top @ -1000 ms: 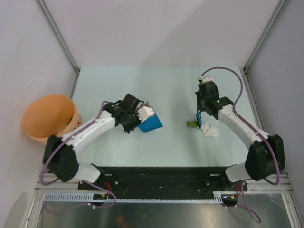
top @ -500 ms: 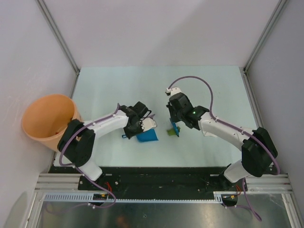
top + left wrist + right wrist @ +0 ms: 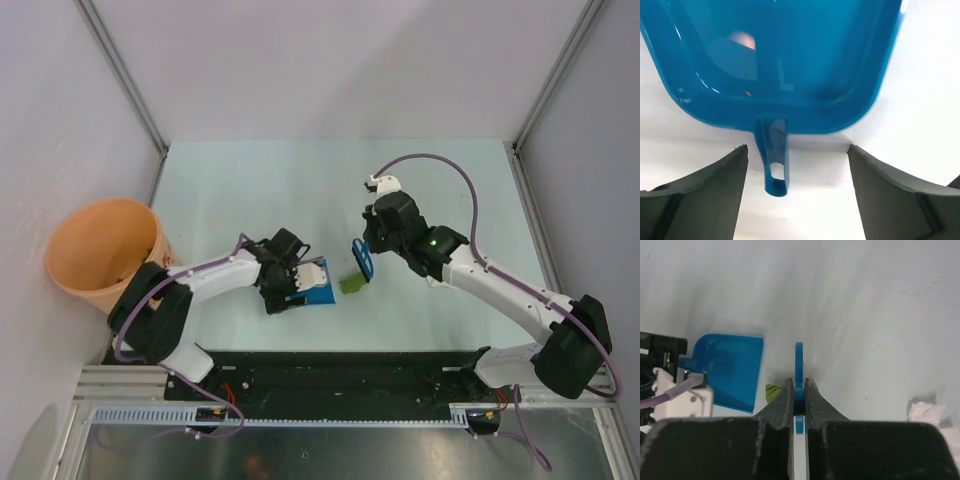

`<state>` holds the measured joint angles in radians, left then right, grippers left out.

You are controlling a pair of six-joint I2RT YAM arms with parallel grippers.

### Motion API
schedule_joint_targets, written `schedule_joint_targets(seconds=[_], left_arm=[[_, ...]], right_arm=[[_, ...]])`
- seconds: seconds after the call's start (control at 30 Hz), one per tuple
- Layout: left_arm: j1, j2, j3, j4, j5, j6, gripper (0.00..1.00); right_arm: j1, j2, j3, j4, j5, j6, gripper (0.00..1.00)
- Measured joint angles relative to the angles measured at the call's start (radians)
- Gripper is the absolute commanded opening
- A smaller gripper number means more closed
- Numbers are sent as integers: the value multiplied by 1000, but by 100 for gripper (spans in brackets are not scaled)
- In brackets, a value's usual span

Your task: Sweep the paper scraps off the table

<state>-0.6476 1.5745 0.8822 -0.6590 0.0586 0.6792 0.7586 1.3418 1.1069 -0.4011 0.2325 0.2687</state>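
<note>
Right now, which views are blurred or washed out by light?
Left wrist view: the table is washed out to white, the dustpan carries pale glare, the left fingers are soft. Right wrist view: the right fingers around the brush are fairly sharp. Top view: evenly lit, sharp.

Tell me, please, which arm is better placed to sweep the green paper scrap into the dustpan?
Right: the right gripper is shut on the brush, beside the green paper scrap. The left gripper is open, straddling the dustpan handle.
</note>
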Motion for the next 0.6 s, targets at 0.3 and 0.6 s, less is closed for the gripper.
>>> schedule_joint_targets(seconds=[0.3, 0.6], left_arm=[[165, -139, -145, 120, 154, 110, 58], [182, -101, -134, 167, 190, 132, 0]], right_arm=[[0, -40, 0, -18, 24, 3, 0], [11, -17, -4, -122, 320, 64, 0]])
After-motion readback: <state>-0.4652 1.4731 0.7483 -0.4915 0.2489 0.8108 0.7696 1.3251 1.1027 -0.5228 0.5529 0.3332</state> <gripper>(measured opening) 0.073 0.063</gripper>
